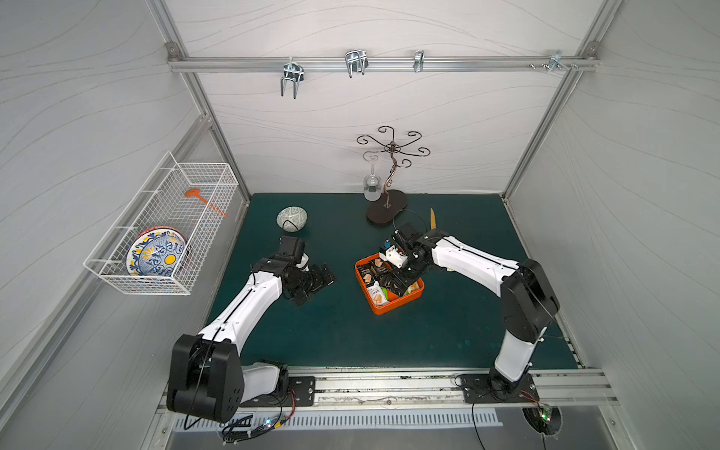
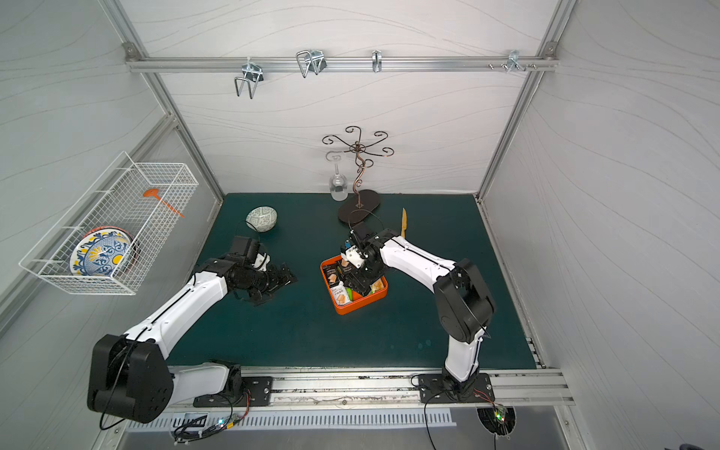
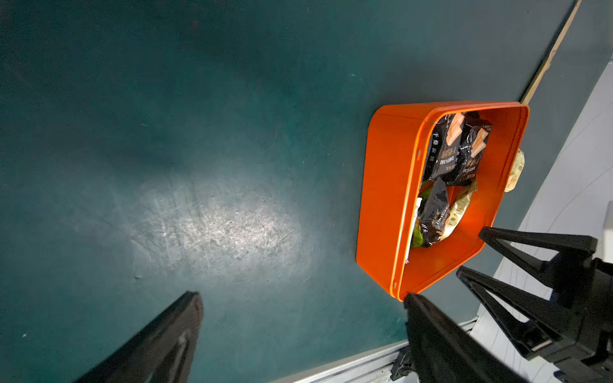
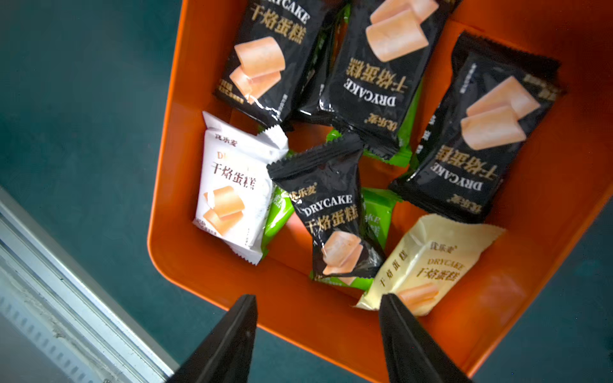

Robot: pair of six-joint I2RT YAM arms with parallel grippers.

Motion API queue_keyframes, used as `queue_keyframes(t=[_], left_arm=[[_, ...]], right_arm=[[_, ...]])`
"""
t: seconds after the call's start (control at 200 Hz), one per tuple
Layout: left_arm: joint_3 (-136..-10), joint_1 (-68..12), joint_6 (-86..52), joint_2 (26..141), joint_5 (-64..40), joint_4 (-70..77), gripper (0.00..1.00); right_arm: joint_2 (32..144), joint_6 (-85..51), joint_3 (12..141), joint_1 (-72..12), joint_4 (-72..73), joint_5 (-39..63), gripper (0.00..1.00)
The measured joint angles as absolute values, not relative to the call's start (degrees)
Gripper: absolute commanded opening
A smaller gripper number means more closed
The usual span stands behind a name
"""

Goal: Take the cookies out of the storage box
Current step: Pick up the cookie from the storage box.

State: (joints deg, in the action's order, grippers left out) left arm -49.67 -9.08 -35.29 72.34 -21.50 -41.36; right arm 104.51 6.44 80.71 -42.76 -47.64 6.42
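Note:
The storage box (image 1: 383, 309) (image 2: 352, 307) is an orange tray on the green mat, near the centre in both top views. Several cookies (image 1: 376, 294) lie in it: black (image 4: 335, 215), white (image 4: 232, 192), green (image 4: 378, 215) and pale yellow (image 4: 428, 265) packets. My right gripper (image 4: 318, 296) (image 1: 397, 286) hangs open over the box's near corner, one finger above the pale yellow packet, nothing between the fingers. My left gripper (image 3: 302, 295) (image 1: 325, 278) is wide open above bare mat, left of the box (image 3: 388, 185). Another pale yellow packet (image 3: 515, 169) shows beyond the box's far wall.
A patterned bowl (image 1: 292, 218) sits at the back left of the mat. A metal glass rack (image 1: 386, 210) with a hanging wine glass (image 1: 372, 187) stands at the back centre, a wooden spatula (image 1: 432, 218) beside it. A wire basket (image 1: 163, 233) hangs on the left wall.

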Motion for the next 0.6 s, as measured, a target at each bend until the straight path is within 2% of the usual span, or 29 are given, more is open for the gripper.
queue_keyframes(t=[0.6], left_arm=[[-49.7, -8.9, -35.1, 71.3, -21.4, -43.7, 0.99]], right_arm=[[113.1, 8.6, 84.4, -43.6, -44.8, 4.8, 0.65]])
